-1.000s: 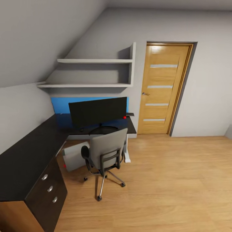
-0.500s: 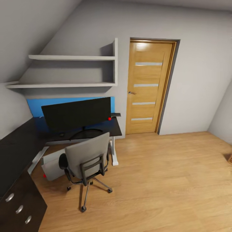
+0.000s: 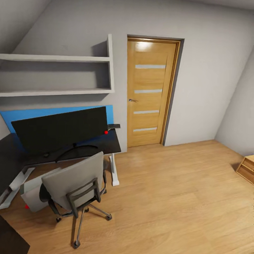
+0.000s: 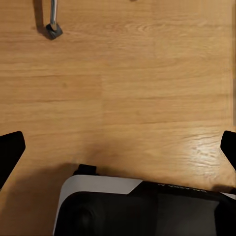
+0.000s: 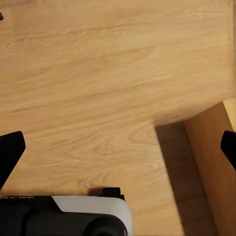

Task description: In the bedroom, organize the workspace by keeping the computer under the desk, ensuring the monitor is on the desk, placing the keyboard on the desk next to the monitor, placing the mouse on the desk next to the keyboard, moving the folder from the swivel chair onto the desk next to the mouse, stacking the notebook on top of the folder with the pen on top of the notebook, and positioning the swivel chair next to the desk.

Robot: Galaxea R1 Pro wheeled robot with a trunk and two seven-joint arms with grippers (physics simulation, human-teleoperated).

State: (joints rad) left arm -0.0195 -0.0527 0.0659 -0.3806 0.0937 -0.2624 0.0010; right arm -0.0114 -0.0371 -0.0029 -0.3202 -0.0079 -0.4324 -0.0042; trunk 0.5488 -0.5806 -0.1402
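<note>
Hanging over floor | left pincer wide open, empty | right pincer likewise

A home: an attic bedroom used as a study corner. Shown by sloping pale grey walls, a light wood floor and an oak door with frosted strips. Furnished with a black tabletop on white legs carrying a wide monitor, a grey swivel chair on castors drawn up beside it, wall shelves above, and a corner of a light-wood chest.
</note>
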